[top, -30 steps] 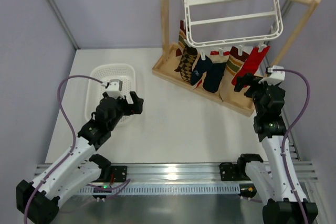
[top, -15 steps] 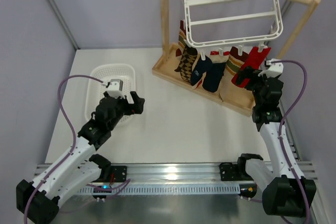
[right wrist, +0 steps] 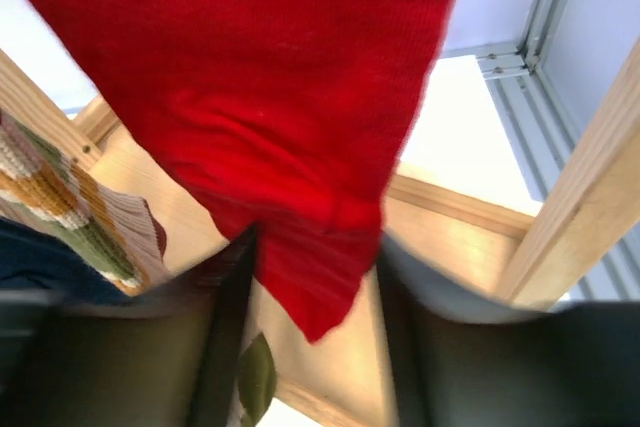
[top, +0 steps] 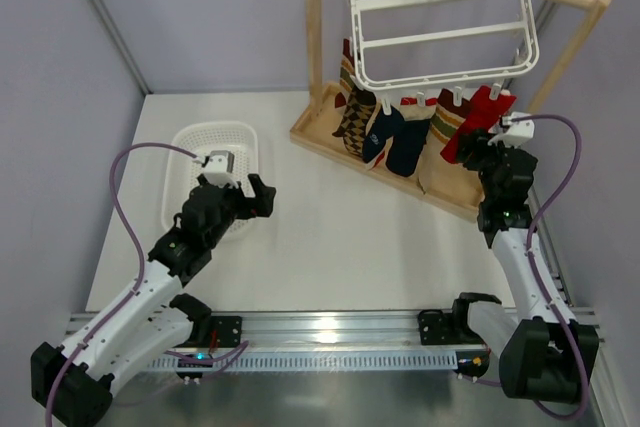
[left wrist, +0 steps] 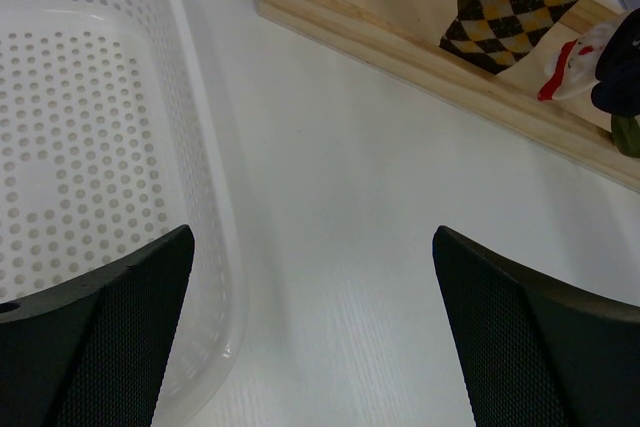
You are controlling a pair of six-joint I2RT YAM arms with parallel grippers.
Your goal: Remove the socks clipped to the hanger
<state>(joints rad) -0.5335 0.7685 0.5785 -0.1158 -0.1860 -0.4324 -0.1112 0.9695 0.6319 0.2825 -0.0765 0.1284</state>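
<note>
The white hanger [top: 440,80] hangs from the wooden rail with several socks clipped along its near rim. The red sock [top: 480,115] [right wrist: 280,127] is the rightmost. My right gripper [top: 466,152] [right wrist: 315,247] has its jaws pressed on either side of that sock's lower end, which fills the gap. To its left hang a cream striped sock [top: 447,117] [right wrist: 60,197], navy socks [top: 400,142] and an argyle sock [top: 355,117] [left wrist: 520,12]. My left gripper [top: 255,195] [left wrist: 312,327] hovers open and empty by the basket.
A white slotted basket [top: 215,137] [left wrist: 90,127] sits at the left, beside my left fingers. The wooden stand's base [top: 330,137] [left wrist: 400,47] lies under the socks, with posts rising at both ends. The cell wall stands close on the right.
My right gripper moved toward the red sock's lower end and its jaws narrowed from wide open onto the fabric. The left arm has not moved.
</note>
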